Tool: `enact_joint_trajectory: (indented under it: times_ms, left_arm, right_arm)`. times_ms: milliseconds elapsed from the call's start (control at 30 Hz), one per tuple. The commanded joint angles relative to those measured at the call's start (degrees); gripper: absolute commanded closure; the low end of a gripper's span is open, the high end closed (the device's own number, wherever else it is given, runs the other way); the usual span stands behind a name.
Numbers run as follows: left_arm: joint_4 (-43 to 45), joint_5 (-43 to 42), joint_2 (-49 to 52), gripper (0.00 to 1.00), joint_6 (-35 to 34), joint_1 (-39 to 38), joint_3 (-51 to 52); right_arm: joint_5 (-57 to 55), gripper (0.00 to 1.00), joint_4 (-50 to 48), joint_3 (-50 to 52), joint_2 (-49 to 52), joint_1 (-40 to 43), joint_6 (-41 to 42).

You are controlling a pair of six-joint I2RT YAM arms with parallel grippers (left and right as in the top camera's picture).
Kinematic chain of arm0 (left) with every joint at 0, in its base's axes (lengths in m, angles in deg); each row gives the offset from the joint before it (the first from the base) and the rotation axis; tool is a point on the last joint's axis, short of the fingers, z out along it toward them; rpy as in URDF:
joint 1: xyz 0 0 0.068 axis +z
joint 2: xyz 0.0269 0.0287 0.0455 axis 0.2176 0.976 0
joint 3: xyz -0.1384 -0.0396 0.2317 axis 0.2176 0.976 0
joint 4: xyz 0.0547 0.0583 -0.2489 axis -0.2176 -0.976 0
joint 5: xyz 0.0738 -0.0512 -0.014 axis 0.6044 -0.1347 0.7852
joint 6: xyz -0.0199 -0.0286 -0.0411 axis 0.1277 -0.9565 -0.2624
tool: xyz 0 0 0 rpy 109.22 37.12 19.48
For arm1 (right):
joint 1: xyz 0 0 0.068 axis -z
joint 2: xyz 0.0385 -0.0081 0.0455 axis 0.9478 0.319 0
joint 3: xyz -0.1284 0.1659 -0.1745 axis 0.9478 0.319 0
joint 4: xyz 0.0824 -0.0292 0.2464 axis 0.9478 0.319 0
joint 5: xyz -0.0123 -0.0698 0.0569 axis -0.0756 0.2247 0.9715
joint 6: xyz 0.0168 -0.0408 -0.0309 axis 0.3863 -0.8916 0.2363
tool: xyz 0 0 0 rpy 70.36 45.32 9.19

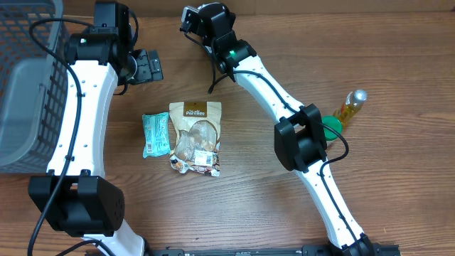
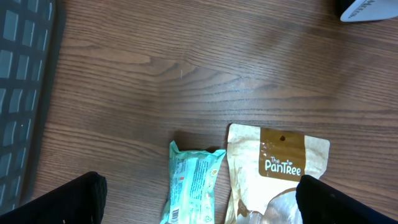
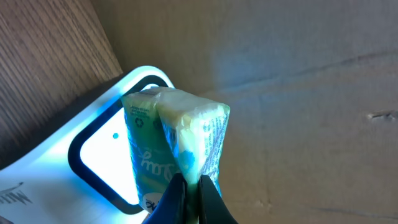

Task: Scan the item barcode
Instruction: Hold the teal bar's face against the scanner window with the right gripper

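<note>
In the right wrist view my right gripper (image 3: 191,190) is shut on the sealed edge of a small teal and yellow snack packet (image 3: 177,130). It holds the packet upright in front of the scanner's glowing blue-white window (image 3: 99,155). Seen from overhead, the right gripper (image 1: 193,23) is at the table's far edge and the packet it holds is hidden. My left gripper (image 1: 146,65) is open with nothing in it. It hovers above a teal packet (image 2: 189,183) and a tan PanTree pouch (image 2: 280,165) lying flat side by side.
A grey wire basket (image 1: 28,85) fills the far left of the table. A yellow bottle (image 1: 352,105) and a green object (image 1: 331,128) lie to the right of the right arm. A brown cardboard wall (image 3: 298,81) stands behind the scanner.
</note>
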Motion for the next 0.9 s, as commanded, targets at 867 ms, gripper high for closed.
enact_joint_trajectory:
  times_ms: [867]
  left_arm:
    - [0.00, -0.15, -0.44, 0.01, -0.17, -0.37, -0.68]
  right_arm:
    - [-5.90, 0.96, -1.20, -0.02, -2.82, 0.92, 3.96]
